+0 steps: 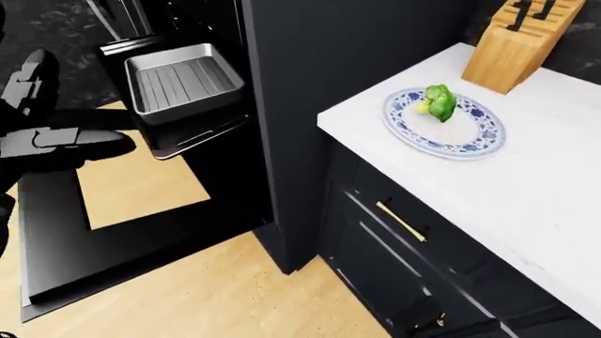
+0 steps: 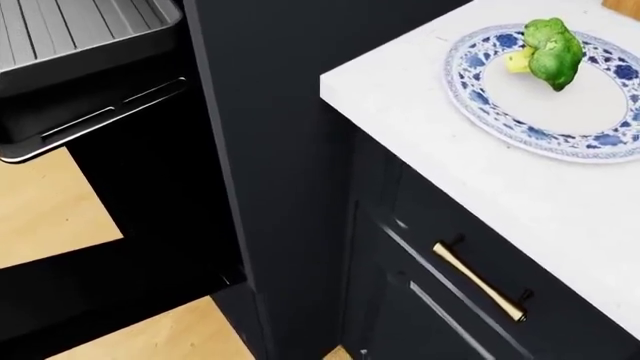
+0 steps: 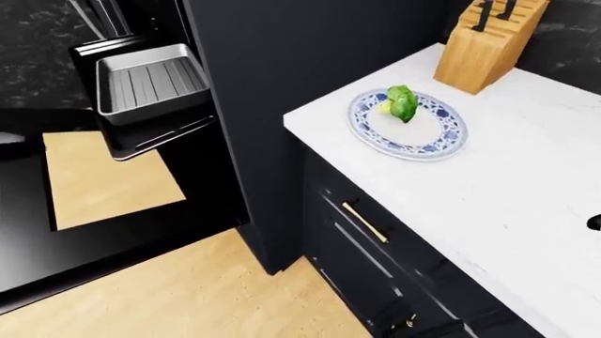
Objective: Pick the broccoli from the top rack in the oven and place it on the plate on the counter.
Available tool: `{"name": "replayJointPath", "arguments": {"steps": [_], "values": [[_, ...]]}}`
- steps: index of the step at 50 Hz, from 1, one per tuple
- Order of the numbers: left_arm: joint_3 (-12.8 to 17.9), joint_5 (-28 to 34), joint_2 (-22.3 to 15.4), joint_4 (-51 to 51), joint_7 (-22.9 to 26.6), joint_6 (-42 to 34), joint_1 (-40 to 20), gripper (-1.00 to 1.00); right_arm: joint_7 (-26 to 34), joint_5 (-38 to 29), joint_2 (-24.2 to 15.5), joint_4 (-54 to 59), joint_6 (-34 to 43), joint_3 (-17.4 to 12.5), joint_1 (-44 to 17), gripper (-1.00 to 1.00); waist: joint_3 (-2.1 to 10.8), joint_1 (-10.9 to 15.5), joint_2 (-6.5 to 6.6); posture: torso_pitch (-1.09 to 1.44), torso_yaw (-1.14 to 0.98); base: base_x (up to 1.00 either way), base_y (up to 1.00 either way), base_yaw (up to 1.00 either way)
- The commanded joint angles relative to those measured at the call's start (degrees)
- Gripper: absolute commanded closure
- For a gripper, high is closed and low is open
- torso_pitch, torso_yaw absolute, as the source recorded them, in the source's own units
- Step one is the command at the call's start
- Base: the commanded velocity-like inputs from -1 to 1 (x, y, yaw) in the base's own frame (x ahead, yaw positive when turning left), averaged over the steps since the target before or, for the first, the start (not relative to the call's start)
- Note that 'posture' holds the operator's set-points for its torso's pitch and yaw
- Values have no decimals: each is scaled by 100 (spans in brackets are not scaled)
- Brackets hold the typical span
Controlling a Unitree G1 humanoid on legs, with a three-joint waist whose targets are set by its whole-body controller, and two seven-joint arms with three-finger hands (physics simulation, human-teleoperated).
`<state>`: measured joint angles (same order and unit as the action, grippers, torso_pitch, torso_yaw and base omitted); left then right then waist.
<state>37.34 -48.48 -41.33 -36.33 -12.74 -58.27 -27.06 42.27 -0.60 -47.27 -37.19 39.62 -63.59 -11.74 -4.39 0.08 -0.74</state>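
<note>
The green broccoli [image 2: 548, 51] lies on the blue-and-white plate [image 2: 560, 109], toward the plate's upper side, with no hand touching it. The plate stands on the white counter [image 1: 526, 183] near its left corner. My left hand [image 1: 79, 105] shows in the left-eye view and barely in the right-eye view, at the left edge beside the open oven; its dark fingers [image 1: 70, 141] are spread and hold nothing. My right hand is outside all three views but for a dark fingertip at the right edge of the right-eye view.
A grey ribbed baking tray [image 1: 178, 81] sticks out of the open oven on its rack. The black oven door [image 1: 56, 232] hangs open low over the wooden floor. A wooden knife block [image 3: 479, 42] stands above the plate. Dark drawers with a brass handle [image 2: 480, 281] sit under the counter.
</note>
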Motion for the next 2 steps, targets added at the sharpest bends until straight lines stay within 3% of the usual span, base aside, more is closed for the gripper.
{"name": "replayJointPath", "arguments": {"steps": [1, 2], "values": [[200, -192, -106, -114, -224, 558, -1, -100, -74, 375, -116, -201, -254, -538, 27, -100, 119, -5, -19, 0, 0, 0, 0, 0], [206, -167, -99, -115, -248, 730, 136, -100, -98, 555, -107, -264, -261, -783, 101, -100, 117, -4, -16, 0, 0, 0, 0, 0]]}}
